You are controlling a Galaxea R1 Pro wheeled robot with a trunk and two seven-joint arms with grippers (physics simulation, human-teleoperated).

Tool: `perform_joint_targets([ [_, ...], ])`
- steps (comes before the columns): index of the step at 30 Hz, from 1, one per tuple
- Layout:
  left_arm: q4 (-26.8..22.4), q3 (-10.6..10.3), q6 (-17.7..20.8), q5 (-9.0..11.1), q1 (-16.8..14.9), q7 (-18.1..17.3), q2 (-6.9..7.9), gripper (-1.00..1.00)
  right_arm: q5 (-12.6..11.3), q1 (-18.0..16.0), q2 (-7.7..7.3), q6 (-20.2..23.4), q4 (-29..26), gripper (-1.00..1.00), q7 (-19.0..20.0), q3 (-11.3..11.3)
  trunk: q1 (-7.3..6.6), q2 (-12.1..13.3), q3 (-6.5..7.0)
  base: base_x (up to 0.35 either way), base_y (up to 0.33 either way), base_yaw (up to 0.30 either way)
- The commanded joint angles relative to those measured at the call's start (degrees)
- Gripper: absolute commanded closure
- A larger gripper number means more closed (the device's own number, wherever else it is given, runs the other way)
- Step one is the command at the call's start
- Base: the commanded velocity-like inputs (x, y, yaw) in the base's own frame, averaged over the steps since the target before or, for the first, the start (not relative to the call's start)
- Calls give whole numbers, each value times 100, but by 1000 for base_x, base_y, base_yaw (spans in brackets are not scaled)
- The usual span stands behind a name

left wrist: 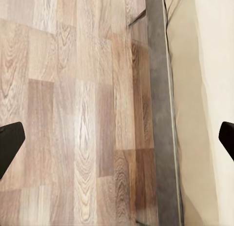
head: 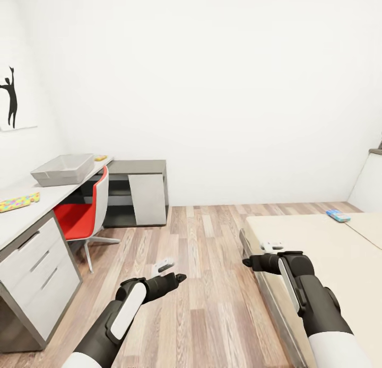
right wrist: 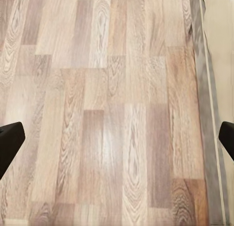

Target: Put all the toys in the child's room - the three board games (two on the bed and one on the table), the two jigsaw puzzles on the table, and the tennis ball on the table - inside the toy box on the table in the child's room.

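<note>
I see the small flat blue printed game box near the cream bed's far edge; probably light, stiff; I'd pinch one long edge. Both the left gripper and the right gripper hang spread wide, empty.

The floor is wood plank in mixed tan, pinkish and brown grain. On the left, the desk has a pale grey top, light grey drawers and a dark grey far section with a white door. On it sit a light grey toy box, a jigsaw puzzle speckled yellow, pink, blue and green, and a small yellow thing. The chair is red with a white shell. On the right, the cream bed carries a blue board game. The walls are white.
</note>
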Motion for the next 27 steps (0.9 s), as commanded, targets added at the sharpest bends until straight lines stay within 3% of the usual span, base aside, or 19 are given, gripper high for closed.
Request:
perform_joint_targets([
  [1,-8,-4,16,60,-3,55,0,-100,60,-4,1,19,-5,-100,55,-4,-2,-4,-6,-169,-102,5],
  [12,-10,-4,-6,61,-3,57,1,-100,60,-4,-1,20,-5,-100,56,-3,-2,-4,-6,-132,-70,2],
  [27,-11,-4,-40,61,-3,58,1,-100,60,-4,-1,21,-5,-100,55,-2,-2,-4,-6,-28,-14,0],
])
